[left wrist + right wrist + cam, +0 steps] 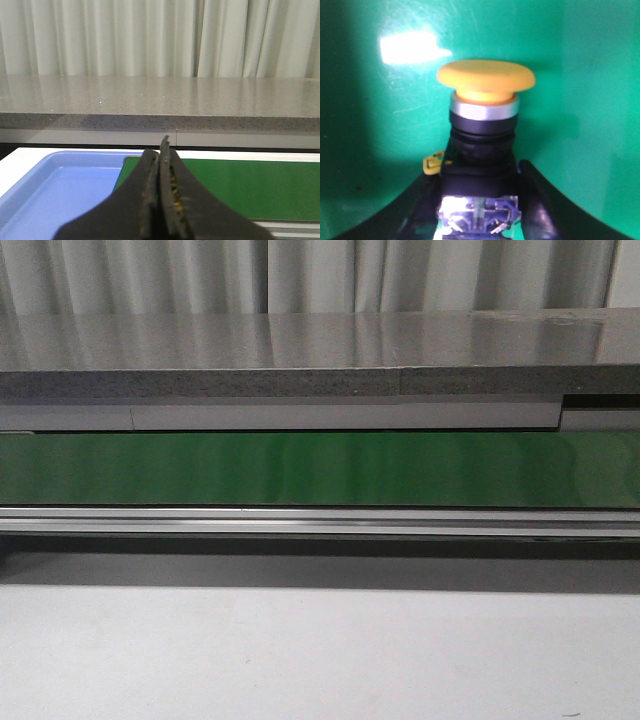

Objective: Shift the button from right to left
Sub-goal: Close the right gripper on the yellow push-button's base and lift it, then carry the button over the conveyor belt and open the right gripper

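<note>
Count: one button point(485, 115) is seen, one blue tray point(60, 190), one green belt point(320, 468), one grey bench point(300, 350), two claws; neither claw nor the button is caught in the front view.
Button: a yellow mushroom head over a silver ring and a dark body is shown in the right wrist view, set against the green surface.
Button to right claw: the dark body is lodged between the two fingers of the right claw point(482, 210), one finger point(540, 200) pressed to each side; the yellow head is left clear beyond the tips.
Right claw state: pinched on the button's body.
Right arm pose: the claw is pointed at the green surface, seen close.
Left claw state: the left claw point(160, 165) is pressed together, finger against finger, with nothing held.
Left arm pose: held level, aimed toward the bench and curtain point(150, 35), above the seam where tray and belt meet.
</note>
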`<state>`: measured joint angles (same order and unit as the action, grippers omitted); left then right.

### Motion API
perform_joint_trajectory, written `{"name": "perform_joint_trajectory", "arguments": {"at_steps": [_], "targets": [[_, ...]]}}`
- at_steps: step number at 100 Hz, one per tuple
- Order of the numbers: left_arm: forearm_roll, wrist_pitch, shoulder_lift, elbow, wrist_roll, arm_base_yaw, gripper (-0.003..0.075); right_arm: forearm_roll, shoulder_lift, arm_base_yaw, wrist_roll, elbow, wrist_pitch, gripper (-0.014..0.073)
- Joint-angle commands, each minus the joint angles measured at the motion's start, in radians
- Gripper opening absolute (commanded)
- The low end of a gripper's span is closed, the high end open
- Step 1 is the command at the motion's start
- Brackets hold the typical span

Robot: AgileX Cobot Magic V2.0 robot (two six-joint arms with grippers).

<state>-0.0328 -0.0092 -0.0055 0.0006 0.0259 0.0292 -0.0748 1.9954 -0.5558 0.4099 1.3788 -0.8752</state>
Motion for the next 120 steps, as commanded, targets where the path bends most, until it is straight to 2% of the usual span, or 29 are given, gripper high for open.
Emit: {"name": "perform_joint_trajectory", "arguments": {"at_steps": [1, 18, 35, 53, 66, 87, 120], "targets": [[-0.002, -0.081, -0.031, 0.043, -0.008, -0.003, -0.002, -0.015, -0.052, -0.002, 0.013, 0.027, 0.002, 0.022], [-0.002, -0.081, -0.031, 0.043, -0.008, -0.003, -0.002, -0.056, -0.104, -0.002, 0.013, 0.077, -0.038, 0.022], [-0.002, -0.081, -0.031, 0.043, -0.008, -0.003, -0.002, -0.158, -0.185, 0.004, -0.016, 0.168, -0.163, 0.022], [-0.002, -0.081, -0.031, 0.043, -0.008, -0.003, -0.002, -0.203, -0.247, 0.06, -0.016, 0.202, -0.25, 0.0215], [-0.002, -0.081, -0.031, 0.043, -0.008, -0.003, -0.002, -0.233, -0.252, 0.121, -0.017, 0.202, -0.368, 0.0215], [-0.002, -0.081, -0.031, 0.043, -0.008, -0.003, -0.002, -0.249, -0.252, 0.202, -0.019, 0.194, -0.391, 0.0215], [-0.002, -0.081, -0.031, 0.043, -0.008, -0.003, -0.002, -0.201, -0.23, 0.207, -0.02, 0.151, -0.392, 0.0215]]}}
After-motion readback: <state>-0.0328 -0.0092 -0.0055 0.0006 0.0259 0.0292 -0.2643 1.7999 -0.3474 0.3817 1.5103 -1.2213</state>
